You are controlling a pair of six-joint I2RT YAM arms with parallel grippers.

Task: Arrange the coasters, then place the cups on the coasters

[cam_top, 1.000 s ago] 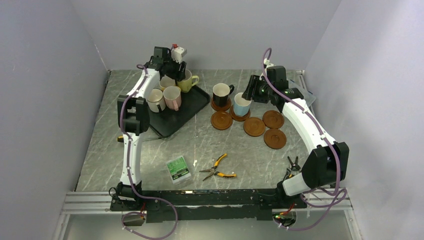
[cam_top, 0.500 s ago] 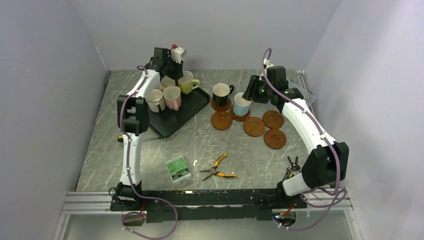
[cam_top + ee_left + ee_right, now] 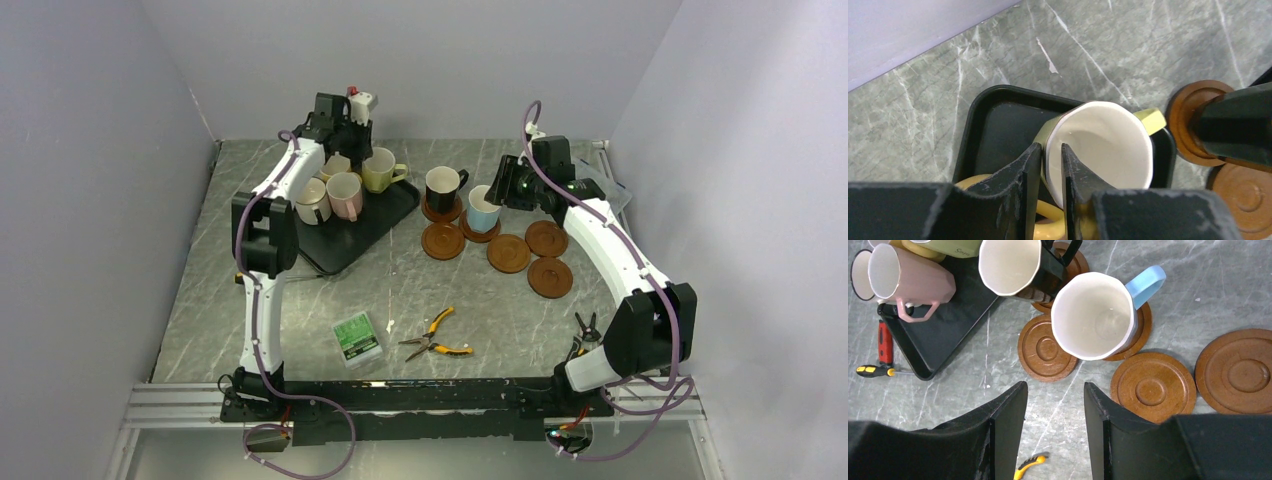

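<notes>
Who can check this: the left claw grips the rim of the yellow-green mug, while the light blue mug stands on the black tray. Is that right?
Not quite. The light blue mug stands on a reddish-brown coaster on the table, not on the black tray, as the right wrist view shows. The left claw is open around the rim of the yellow-green mug, not gripping it.

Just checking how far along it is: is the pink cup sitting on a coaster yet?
No, the pink cup stands on the black tray, well away from the coasters.
</notes>
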